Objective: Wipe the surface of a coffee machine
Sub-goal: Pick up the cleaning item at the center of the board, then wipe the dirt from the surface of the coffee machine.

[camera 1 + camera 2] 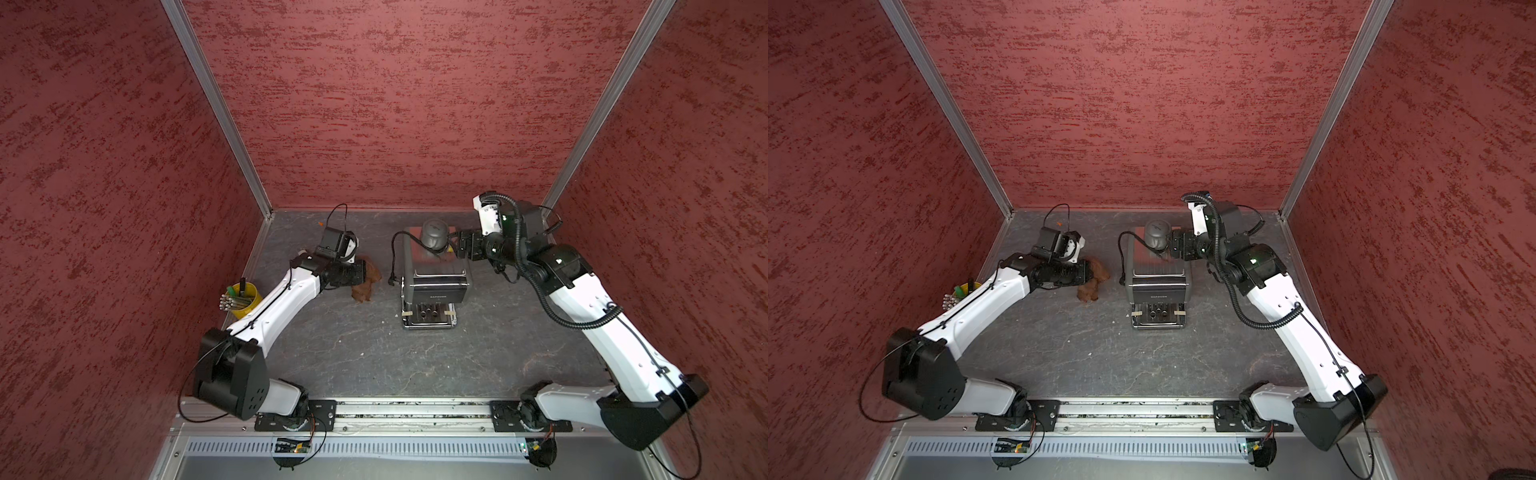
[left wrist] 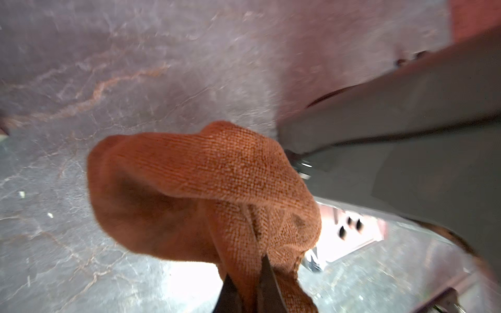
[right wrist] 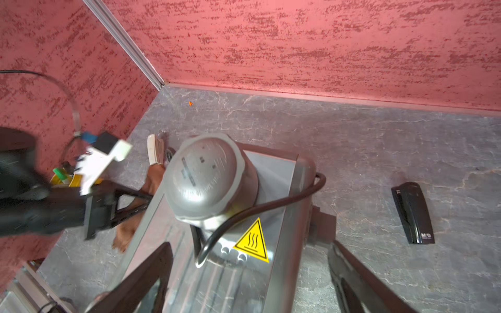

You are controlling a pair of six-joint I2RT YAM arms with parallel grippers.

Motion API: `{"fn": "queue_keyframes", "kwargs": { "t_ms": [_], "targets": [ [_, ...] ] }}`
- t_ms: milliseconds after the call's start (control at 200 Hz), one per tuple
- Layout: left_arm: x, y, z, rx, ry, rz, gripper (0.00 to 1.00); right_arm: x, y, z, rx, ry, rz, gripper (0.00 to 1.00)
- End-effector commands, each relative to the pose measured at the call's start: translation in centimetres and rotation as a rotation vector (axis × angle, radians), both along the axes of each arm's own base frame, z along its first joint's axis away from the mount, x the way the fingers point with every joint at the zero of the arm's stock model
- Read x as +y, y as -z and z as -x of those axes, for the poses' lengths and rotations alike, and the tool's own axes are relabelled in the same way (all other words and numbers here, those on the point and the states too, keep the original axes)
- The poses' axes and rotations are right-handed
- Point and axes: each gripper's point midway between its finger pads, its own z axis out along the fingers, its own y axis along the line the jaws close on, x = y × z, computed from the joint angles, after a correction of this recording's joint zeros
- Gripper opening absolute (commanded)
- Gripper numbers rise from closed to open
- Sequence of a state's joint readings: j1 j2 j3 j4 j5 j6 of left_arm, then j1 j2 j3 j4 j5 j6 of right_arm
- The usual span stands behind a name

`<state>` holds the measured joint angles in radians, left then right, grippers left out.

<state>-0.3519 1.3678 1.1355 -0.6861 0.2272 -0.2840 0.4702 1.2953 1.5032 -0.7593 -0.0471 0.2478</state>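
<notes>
Likely the boxy grey-silver metal coffee machine (image 1: 432,282) is heavy, rigid. Steady its three-o'clock side, where right gripper (image 3: 248,246) jaws gape; left gripper (image 2: 248,271) jaws pinch soft orange cloth (image 2: 203,176).

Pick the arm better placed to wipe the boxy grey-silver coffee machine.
Left. The left gripper is shut on the orange-brown knitted cloth beside the coffee machine; the right gripper is open and empty above it.

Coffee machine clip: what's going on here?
The left end effector is shut on a brown cloth, held beside the coffee machine and apart from it in both top views. The right end effector is open, its jaws straddling the machine's top by the grey dome. No wiping contact shows yet.
</notes>
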Motion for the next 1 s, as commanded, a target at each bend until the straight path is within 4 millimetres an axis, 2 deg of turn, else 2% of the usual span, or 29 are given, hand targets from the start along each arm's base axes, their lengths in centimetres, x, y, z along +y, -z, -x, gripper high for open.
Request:
{"fn": "queue_keyframes", "kwargs": {
  "t_ms": [0, 65, 200, 311, 446, 631, 706, 887, 997],
  "targets": [
    [-1.0, -4.8, 1.7, -0.070, 0.043, 0.062, 0.00, -1.1, 1.1, -0.1, 0.061, 0.057, 0.010, 0.90],
    [-2.1, -8.2, 2.4, -0.128, 0.090, 0.104, 0.00, -0.7, 0.8, -0.1, 0.052, 0.037, -0.019, 0.89],
    [-5.0, -13.8, 3.9, -0.219, 0.199, 0.194, 0.00, 0.2, -0.2, 0.1, 0.025, -0.008, -0.068, 0.88],
    [-7.0, -17.0, 4.4, -0.268, 0.269, 0.207, 0.00, 0.1, -0.4, 0.1, 0.017, -0.002, -0.071, 0.88],
    [-9.1, -18.0, 4.2, -0.280, 0.321, 0.223, 0.00, 0.9, -0.4, 0.3, 0.015, -0.040, -0.104, 0.86],
    [-9.6, -16.9, 0.9, -0.280, 0.237, 0.276, 0.00, 2.3, 0.4, -0.4, 0.035, -0.079, -0.138, 0.85],
    [-9.8, -17.1, 0.0, -0.286, 0.220, 0.328, 0.00, 2.2, 0.6, -0.7, 0.035, -0.076, -0.128, 0.85],
    [-11.4, -19.6, -0.2, -0.331, 0.290, 0.386, 0.00, 1.8, 0.6, -1.0, 0.025, -0.057, -0.104, 0.85],
    [-11.7, -19.0, -1.3, -0.310, 0.284, 0.354, 0.00, 1.7, 0.5, -1.0, 0.013, -0.044, -0.117, 0.85]
  ]
}}
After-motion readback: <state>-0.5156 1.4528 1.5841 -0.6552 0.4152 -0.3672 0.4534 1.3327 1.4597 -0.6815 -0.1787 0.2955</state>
